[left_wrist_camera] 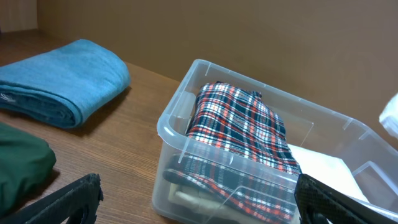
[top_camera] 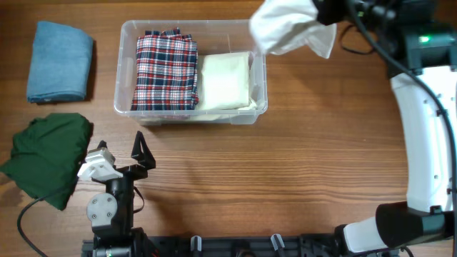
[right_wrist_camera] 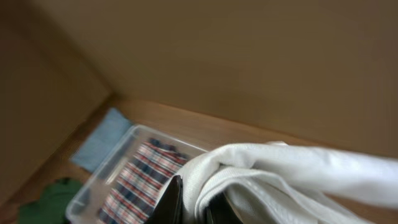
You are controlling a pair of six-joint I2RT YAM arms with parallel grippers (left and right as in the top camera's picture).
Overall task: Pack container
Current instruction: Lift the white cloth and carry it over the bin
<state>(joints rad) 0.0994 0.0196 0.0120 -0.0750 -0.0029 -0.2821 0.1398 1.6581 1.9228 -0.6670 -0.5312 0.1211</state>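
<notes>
Evenly, warmly lit from above, fairly bright. Soft shadow on the table (top_camera: 285, 164) along the container (top_camera: 189, 116). Sharp overhead; smeared by blur at the right wrist, white cloth (right_wrist_camera: 280, 168) out of focus.

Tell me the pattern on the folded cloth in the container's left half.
Red, white and navy plaid; the cloth shows best in the left wrist view.

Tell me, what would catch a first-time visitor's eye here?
Most striking is the white cloth dangling from the right tool, raised by the far right corner of the container. The container holds a folded plaid shirt on its left and a cream cloth on its right. A blue towel and a green garment lie left of it, the garment beside the open left tool.
</notes>
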